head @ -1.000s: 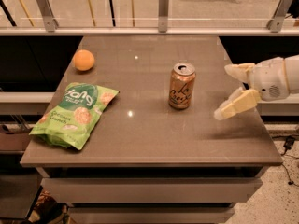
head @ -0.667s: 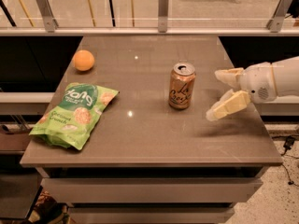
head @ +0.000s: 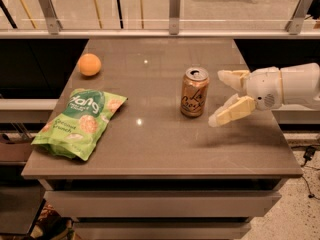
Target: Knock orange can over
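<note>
On the grey-brown tabletop, a little right of the middle, the orange can stands upright. Its silver top with the pull tab faces up, and dark cursive lettering runs across its tan-orange side. Nothing touches it.

Just right of the can is the end effector, which reaches in from the right edge of the scene at the end of a thick white arm. Its two pale yellow fingers are spread wide apart and point left, toward the can. One finger is on the far side, about level with the top of the can. The other is on the near side, and its tip is a little lower than the base of the can in the view. Between the fingers there is only air, and a narrow gap separates their tips from the can. A soft shadow lies on the tabletop under the near finger.

Well apart from the can, at the far left, a round orange ball rests on the tabletop. Nearer, along the left side, a green snack bag lies flat, and one corner of it comes close to the left edge. Behind the far edge runs a glass railing with metal posts.
</note>
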`<state>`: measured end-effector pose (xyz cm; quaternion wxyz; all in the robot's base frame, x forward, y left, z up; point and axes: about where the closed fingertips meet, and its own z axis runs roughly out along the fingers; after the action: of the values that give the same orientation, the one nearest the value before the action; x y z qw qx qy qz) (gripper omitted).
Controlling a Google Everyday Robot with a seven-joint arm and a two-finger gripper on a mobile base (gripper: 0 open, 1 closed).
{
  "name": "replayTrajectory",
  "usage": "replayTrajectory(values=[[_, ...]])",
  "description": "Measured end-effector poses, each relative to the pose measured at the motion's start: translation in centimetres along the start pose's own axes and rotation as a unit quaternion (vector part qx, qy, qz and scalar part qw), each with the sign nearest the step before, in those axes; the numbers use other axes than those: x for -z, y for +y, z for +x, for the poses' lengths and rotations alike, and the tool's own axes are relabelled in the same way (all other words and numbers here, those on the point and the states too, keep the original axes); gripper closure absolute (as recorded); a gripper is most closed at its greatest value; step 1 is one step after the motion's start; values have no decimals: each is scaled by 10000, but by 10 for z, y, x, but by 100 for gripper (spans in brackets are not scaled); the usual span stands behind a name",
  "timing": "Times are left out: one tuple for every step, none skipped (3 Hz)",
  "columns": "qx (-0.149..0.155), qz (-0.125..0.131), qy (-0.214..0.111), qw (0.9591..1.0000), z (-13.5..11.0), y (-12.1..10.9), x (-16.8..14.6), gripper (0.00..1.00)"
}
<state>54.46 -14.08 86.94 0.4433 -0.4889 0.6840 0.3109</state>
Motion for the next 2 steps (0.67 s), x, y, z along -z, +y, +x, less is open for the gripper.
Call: replayTrajectory(values=[[244,17,-365,9990,-14,2,-8,0],[332,-16,-665,9972,-16,0,-19,0]])
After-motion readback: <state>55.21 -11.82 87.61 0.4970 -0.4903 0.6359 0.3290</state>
